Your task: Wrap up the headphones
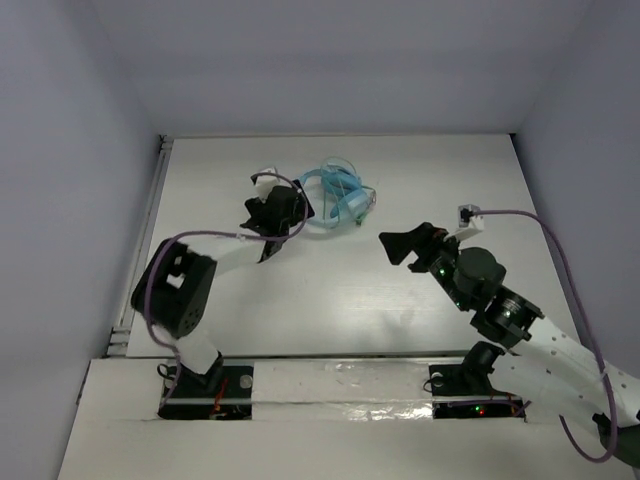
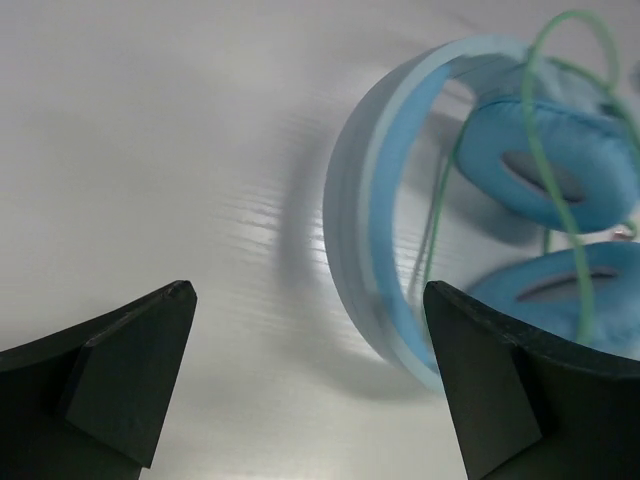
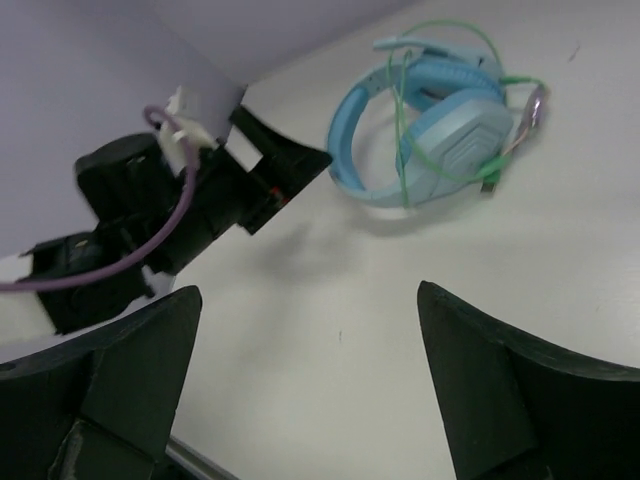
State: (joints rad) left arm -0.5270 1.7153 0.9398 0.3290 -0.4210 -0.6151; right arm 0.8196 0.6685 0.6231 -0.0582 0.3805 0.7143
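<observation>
The light blue headphones point(image 1: 335, 195) lie on the white table at the back centre, their pale-green cable point(image 1: 352, 205) looped loosely over the earcups. My left gripper point(image 1: 292, 214) is open and empty, just left of the headband. In the left wrist view the headband point(image 2: 352, 230) stands ahead of my right finger, with the earcups point(image 2: 550, 170) and cable point(image 2: 540, 120) beyond; the gripper point(image 2: 308, 295) holds nothing. My right gripper point(image 1: 398, 246) is open and empty, to the right of and nearer than the headphones. The right wrist view shows the headphones point(image 3: 440, 130) and the left gripper point(image 3: 270, 175) far ahead of the gripper point(image 3: 308, 292).
White walls close the table point(image 1: 330, 290) at the back and on both sides. Purple cables point(image 1: 560, 250) run along both arms. A raised ledge point(image 1: 340, 375) runs along the near edge by the arm bases.
</observation>
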